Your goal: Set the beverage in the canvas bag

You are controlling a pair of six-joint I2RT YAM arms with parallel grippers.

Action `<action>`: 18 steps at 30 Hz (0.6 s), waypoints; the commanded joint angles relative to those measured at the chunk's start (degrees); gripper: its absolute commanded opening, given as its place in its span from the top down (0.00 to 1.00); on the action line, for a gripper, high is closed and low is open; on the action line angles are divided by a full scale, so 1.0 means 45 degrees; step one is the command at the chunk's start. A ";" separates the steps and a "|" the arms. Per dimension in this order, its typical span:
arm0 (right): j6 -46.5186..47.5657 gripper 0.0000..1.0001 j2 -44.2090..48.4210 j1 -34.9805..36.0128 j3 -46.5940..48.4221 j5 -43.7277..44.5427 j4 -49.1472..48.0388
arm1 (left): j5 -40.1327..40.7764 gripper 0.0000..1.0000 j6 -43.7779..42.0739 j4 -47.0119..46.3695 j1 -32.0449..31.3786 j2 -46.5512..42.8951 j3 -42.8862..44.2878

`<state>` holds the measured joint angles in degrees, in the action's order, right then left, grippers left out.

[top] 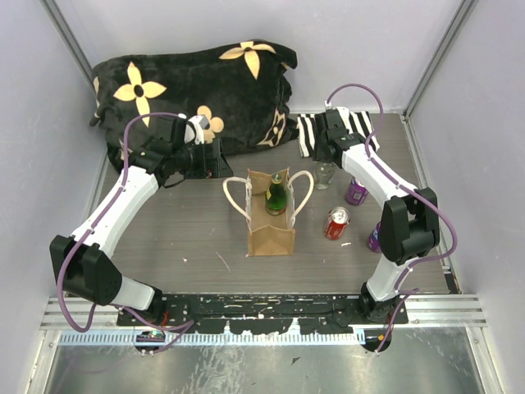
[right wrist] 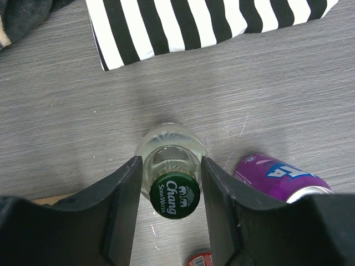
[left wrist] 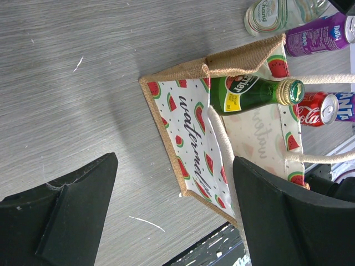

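Table (top: pixel 164 246) carries a flowered cushion (top: pixel 193 90) at the back left and a striped cloth (right wrist: pixel 194 25) at the back right. Bag (top: pixel 271 230) stands upright at centre, mouth open, with a green bottle (top: pixel 276 195) upright inside. Left gripper (left wrist: pixel 175 165) hovers back-left of the bag, jaws wide, holding nothing. Right gripper (right wrist: pixel 171 162) straddles the neck of the clear bottle (right wrist: pixel 175 195), which stands on the table right of the bag. Its fingers sit close on both sides; a firm grip cannot be confirmed. Purple can (right wrist: pixel 277 177) and red can (top: pixel 336 223) sit nearby.
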<state>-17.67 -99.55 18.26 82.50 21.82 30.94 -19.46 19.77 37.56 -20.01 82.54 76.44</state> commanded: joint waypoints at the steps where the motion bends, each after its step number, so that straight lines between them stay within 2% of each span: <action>1: -0.0054 0.50 0.0227 -0.0072 0.0741 0.0393 0.0280 | -0.0179 0.08 -0.0023 -0.0189 0.0021 -0.0131 -0.0093; 8: -0.0057 0.57 0.0322 -0.0071 0.0633 0.0387 0.0232 | -0.0167 0.08 -0.0028 -0.0202 0.0010 -0.0162 -0.0130; 18: -0.0170 0.52 0.1360 -0.0074 -0.1919 0.0453 -0.2299 | -0.0140 0.08 -0.0056 -0.0260 0.0031 -0.0209 -0.0286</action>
<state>-17.96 -97.69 18.20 78.98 22.50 26.35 -19.46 19.77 37.56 -20.01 82.54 76.44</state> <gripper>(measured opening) 0.476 0.922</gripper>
